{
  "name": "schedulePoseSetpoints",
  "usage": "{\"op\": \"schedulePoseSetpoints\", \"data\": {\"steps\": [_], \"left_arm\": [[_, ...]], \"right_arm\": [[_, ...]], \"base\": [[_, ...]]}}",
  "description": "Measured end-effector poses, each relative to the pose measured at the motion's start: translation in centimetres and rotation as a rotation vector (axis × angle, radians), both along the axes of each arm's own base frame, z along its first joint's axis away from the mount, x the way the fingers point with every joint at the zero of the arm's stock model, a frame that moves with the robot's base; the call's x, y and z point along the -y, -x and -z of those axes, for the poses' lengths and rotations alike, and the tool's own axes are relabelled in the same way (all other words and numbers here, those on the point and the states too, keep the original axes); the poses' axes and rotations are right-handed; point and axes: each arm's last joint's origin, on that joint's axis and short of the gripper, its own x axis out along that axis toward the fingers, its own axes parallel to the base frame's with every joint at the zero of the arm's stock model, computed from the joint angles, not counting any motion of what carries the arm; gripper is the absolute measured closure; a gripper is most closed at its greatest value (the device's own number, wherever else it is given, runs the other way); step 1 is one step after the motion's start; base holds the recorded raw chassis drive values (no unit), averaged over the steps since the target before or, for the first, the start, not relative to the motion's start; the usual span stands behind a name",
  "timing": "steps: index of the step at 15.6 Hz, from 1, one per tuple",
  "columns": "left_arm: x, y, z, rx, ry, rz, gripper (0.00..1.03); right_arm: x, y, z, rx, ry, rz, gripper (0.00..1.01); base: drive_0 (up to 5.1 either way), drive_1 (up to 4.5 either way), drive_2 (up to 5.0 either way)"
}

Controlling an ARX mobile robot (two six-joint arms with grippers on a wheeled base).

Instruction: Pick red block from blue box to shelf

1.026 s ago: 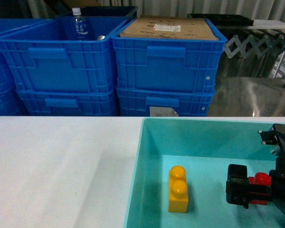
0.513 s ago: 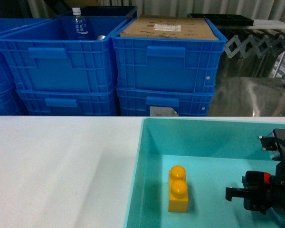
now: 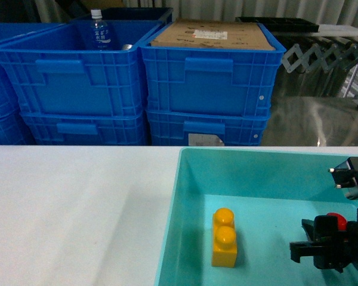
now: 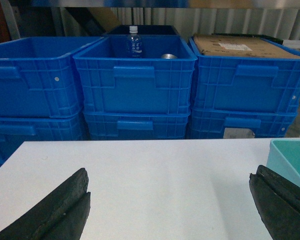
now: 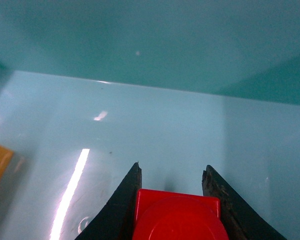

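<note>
1. Two black fingers [image 5: 125,200] of the right gripper [image 5: 172,192] flank the red block [image 5: 177,215], apparently clamped on it, low in the teal box [image 3: 185,179] at its 3 o'clock side.
2. Lift straight up; clear the rim before swinging toward the shelf, which is not in view.
3. Avoid the yellow brick [image 3: 224,237] at 9 o'clock of the block.
4. Left gripper [image 4: 170,205] hangs spread wide over the white table [image 3: 77,202], empty.
</note>
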Motion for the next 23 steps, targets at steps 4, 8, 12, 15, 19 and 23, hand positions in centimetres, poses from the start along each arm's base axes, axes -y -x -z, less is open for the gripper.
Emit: {"op": "schedulePoseSetpoints", "data": {"steps": [4,8,12,15,19,23], "left_arm": [[0.0,0.0,0.0,0.0,0.0,0.0,0.05],[0.0,0.0,0.0,0.0,0.0,0.0,0.05],[0.0,0.0,0.0,0.0,0.0,0.0,0.05],[0.0,0.0,0.0,0.0,0.0,0.0,0.05],[0.0,0.0,0.0,0.0,0.0,0.0,0.05],[0.0,0.0,0.0,0.0,0.0,0.0,0.05]], "right_arm": [[1.8,0.5,-5.6,0.02,0.001,-0.083,0.71],[7.4,9.1,-16.8,0.653,0.226,0.028,0.72],[8.1,14.4,-13.6,0.616,-0.073,0.18,0.72],[7.9,15.0,-13.3,0.634,-0.11,0.176,0.72],[7.4,15.1,-13.4,0.645,-0.108,0.181,0.72],[6.7,15.0,-13.5,0.668,-0.069,0.184,0.72]], "base": [[0.0,0.0,0.0],[0.0,0.0,0.0],[0.0,0.0,0.0],[0.0,0.0,0.0],[0.0,0.0,0.0],[0.0,0.0,0.0]]}}
